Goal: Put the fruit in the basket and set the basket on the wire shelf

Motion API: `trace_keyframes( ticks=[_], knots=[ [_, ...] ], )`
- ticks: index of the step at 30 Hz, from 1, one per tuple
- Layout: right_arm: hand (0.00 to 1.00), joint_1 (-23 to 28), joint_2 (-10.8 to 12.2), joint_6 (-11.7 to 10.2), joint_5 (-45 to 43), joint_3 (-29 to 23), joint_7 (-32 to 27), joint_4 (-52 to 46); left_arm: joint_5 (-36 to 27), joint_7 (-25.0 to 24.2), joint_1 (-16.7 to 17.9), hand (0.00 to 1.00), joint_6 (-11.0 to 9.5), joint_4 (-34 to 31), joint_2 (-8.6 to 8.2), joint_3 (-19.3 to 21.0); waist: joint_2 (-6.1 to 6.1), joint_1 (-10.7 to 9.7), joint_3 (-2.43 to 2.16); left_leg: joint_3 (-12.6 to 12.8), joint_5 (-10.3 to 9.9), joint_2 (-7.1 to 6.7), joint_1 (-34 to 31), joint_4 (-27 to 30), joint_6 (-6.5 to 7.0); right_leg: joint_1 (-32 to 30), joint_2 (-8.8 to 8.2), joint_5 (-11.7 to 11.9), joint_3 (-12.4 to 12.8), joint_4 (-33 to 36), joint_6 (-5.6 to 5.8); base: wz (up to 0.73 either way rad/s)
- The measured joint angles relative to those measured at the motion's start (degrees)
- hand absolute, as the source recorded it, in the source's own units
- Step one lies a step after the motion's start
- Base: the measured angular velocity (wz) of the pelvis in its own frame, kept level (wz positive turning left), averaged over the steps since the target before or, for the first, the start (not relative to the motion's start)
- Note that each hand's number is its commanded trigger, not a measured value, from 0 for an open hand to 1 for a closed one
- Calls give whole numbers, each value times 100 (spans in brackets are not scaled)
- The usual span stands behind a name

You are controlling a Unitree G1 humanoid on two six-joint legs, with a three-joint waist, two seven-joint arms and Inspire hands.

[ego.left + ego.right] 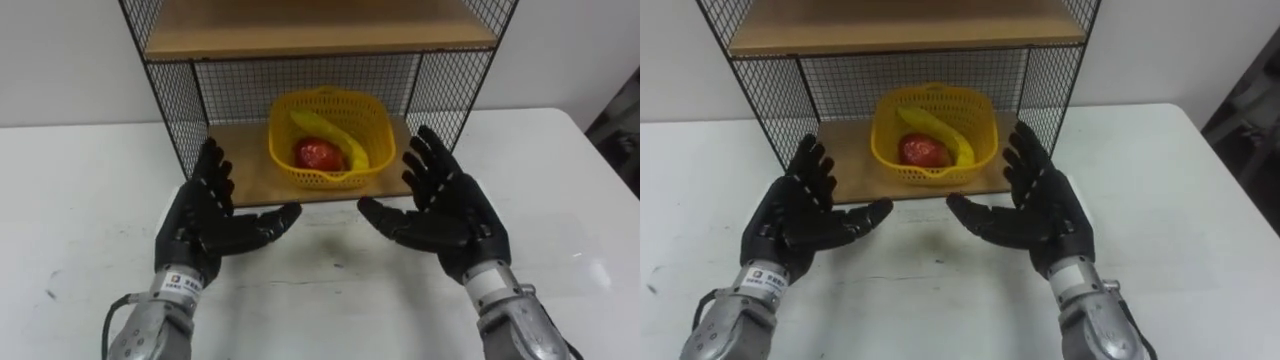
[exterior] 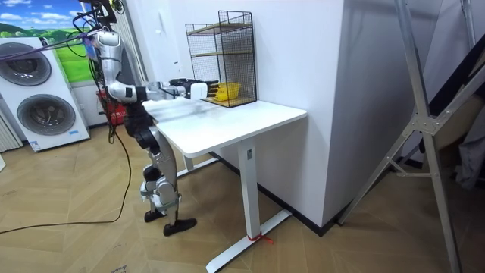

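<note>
A yellow mesh basket (image 1: pixel 330 135) stands on the bottom wooden board of the wire shelf (image 1: pixel 240 170), with a banana (image 1: pixel 335 138) and a red fruit (image 1: pixel 319 154) inside it. My left hand (image 1: pixel 205 220) and my right hand (image 1: pixel 445 210) hover over the white table just in front of the shelf, palms facing each other, fingers straight and spread. Neither hand touches the basket; it sits behind the gap between them. The basket (image 2: pixel 227 92) also shows on the shelf in the room view.
The wire shelf (image 2: pixel 221 57) stands at the back of a white table (image 2: pixel 227 125) against a wall. An upper wooden board (image 1: pixel 320 30) hangs above the basket. Mesh walls close the shelf's sides and back. Washing machines (image 2: pixel 38 91) stand behind the robot.
</note>
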Motion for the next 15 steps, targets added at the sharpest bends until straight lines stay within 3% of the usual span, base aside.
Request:
trace_keyframes(
  ticks=[4,9,11,15],
  knots=[
    [0,38,-130,-104,-98,-26,71,8,-14,-4,34,0,-269,-3,40,99,-1,25,-4,-4,-4,-6,-84,1,-1,-89,-6,0,10,49,-2,1],
    [0,250,-222,-522,-193,-38,89,-12,31,0,481,0,-730,-359,140,110,-24,28,-18,-2,-3,1,-48,12,-4,-88,-4,-53,4,98,-19,0],
    [0,426,-232,-625,-194,-72,34,-74,18,32,587,0,-828,-386,140,171,-23,31,-15,-10,-3,0,-50,9,-4,-85,-1,-53,-2,92,-19,0],
    [0,825,-359,-631,-459,-248,-322,-550,294,341,695,0,-852,-515,148,452,-5,82,-11,-43,-19,-9,-87,-2,-17,-102,14,-79,-1,95,-1,1]
  ],
)
